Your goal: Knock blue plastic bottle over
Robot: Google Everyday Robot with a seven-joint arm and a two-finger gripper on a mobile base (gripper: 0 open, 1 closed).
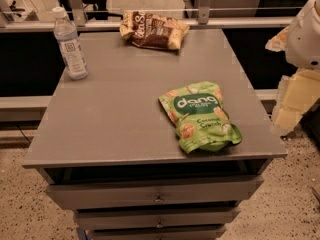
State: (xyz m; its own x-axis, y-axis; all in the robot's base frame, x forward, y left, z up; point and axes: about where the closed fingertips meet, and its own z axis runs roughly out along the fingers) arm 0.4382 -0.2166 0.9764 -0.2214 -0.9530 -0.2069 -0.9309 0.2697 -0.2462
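Observation:
The blue plastic bottle [70,44] stands upright at the far left corner of the grey cabinet top [125,109]. It is clear with a pale bluish tint, a white cap and a white label. My arm comes in at the right edge of the view, with the gripper [295,99] beside the cabinet's right side. The gripper is off the top and far from the bottle, with the whole width of the cabinet between them.
A green snack bag [200,116] lies at the front right of the top. A brown and yellow snack bag [154,30] lies at the far edge. Drawers [157,198] are below the top. A rail [150,24] runs behind the cabinet.

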